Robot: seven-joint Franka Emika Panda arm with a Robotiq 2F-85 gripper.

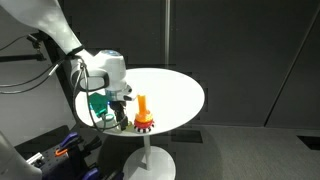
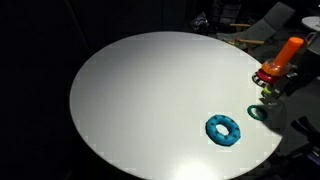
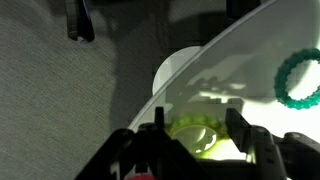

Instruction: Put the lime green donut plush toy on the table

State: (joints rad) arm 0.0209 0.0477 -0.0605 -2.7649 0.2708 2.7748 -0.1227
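Observation:
The lime green donut plush toy [image 3: 195,137] sits between my gripper's [image 3: 198,140] two dark fingers in the wrist view, low over the white round table [image 3: 250,60] near its edge. The fingers press on both of its sides. In an exterior view the gripper [image 1: 121,100] hangs over the table's rim beside an orange peg stand [image 1: 143,112]. In an exterior view the donut [image 2: 258,112] shows as a small yellow-green bit at the table's edge.
A blue-teal donut toy [image 2: 224,130] lies on the table close by; a thin green ring shows in the wrist view [image 3: 298,80]. The orange peg stand [image 2: 283,58] stands at the rim. Below the edge are the table's round foot [image 3: 180,70] and grey carpet.

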